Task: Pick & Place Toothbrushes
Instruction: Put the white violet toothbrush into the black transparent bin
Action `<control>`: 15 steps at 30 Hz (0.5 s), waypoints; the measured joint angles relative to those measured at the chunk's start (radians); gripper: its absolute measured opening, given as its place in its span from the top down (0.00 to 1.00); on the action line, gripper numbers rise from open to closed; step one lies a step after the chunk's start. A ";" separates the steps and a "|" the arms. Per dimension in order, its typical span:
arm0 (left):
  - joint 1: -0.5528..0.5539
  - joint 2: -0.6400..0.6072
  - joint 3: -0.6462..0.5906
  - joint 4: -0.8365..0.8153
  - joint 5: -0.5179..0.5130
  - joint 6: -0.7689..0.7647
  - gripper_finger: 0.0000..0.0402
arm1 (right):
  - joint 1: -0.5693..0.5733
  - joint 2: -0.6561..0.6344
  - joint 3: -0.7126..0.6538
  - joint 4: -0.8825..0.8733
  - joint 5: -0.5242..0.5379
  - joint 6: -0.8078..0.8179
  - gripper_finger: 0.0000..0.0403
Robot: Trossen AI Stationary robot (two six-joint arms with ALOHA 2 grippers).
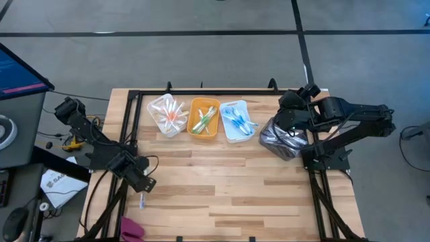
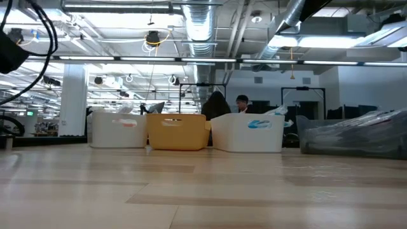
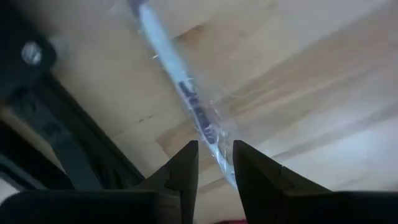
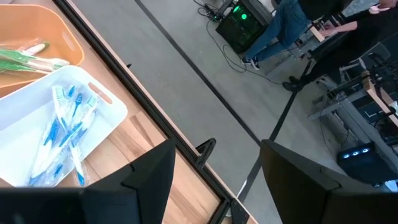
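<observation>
Left gripper [image 3: 215, 163]: we see it part open above a wrapped toothbrush [image 3: 186, 93] near the table's [image 1: 235, 195] left edge.
Right gripper [image 4: 214, 180]: we see its jaws spread, far right.

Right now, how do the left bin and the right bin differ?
The left bin holds orange-pink brushes; the right bin holds blue brushes. The left bin sits beside the orange bin only; the right bin also has a plastic bag next to it. Both are white and stand in the back row.
</observation>
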 joint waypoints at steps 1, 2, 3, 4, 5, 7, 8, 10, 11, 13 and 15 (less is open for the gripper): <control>0.000 0.000 -0.005 0.001 0.001 -0.037 0.77 | 0.000 0.000 0.000 0.000 0.000 0.000 0.43; 0.000 0.000 -0.013 0.001 -0.001 -0.095 0.77 | 0.000 0.000 0.000 0.001 0.000 0.000 0.43; 0.000 0.000 -0.021 0.001 -0.002 -0.164 0.77 | 0.000 0.000 0.000 0.001 0.000 0.000 0.43; 0.000 0.000 -0.029 0.004 -0.004 -0.229 0.77 | 0.000 0.000 0.000 0.001 0.000 0.000 0.43; 0.000 0.000 -0.040 0.009 -0.004 -0.281 0.77 | 0.000 0.000 0.000 0.001 0.000 0.000 0.43; 0.000 0.000 -0.060 0.012 -0.004 -0.346 0.77 | 0.000 0.000 0.000 0.001 0.000 0.000 0.43; 0.000 0.000 -0.070 0.014 -0.005 -0.359 0.77 | 0.000 0.000 0.000 0.001 0.000 0.000 0.43; 0.000 0.000 -0.086 0.017 -0.010 -0.362 0.77 | 0.000 0.000 0.000 0.001 0.000 -0.002 0.43; 0.000 0.000 -0.093 0.018 -0.017 -0.362 0.77 | 0.000 0.000 0.000 0.001 0.000 -0.003 0.43; 0.000 0.000 -0.108 0.031 -0.029 -0.363 0.77 | 0.000 0.000 0.000 0.001 0.000 -0.003 0.43; 0.000 0.000 -0.119 0.061 -0.032 -0.359 0.77 | 0.000 0.000 0.000 0.001 0.000 -0.003 0.43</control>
